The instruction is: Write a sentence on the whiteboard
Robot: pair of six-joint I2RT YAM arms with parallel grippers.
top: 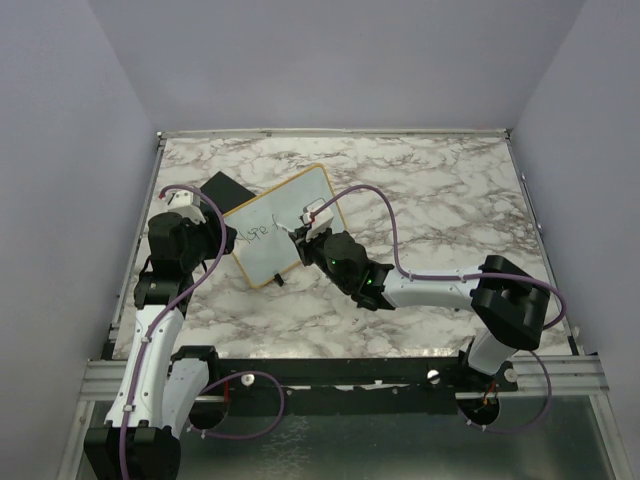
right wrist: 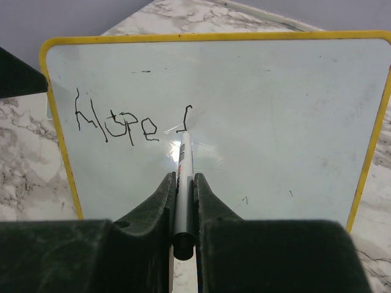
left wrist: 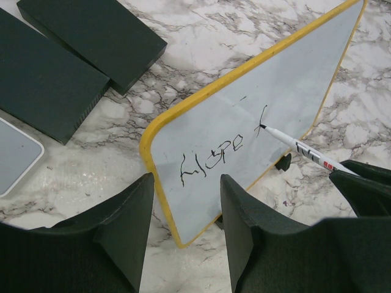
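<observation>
The whiteboard (top: 285, 225) with a yellow frame stands tilted on the marble table, left of centre. It carries the sentence (left wrist: 211, 160), dark handwriting that reads "Hope" plus one newer stroke (right wrist: 182, 119). My right gripper (right wrist: 182, 180) is shut on a white marker (right wrist: 185, 159), and the marker's tip touches the board at that stroke. The marker (left wrist: 299, 146) also shows in the left wrist view. My left gripper (left wrist: 186, 207) is open, with its fingers (left wrist: 131, 226) on either side of the board's near corner. In the top view it (top: 222, 240) sits at the board's left end.
Two flat black blocks (left wrist: 98, 30) (left wrist: 43, 79) lie beyond the board's left end, seen as one dark shape (top: 222, 190) from above. A pale rounded panel (left wrist: 15, 155) lies beside them. Raised rails (top: 530, 200) border the table.
</observation>
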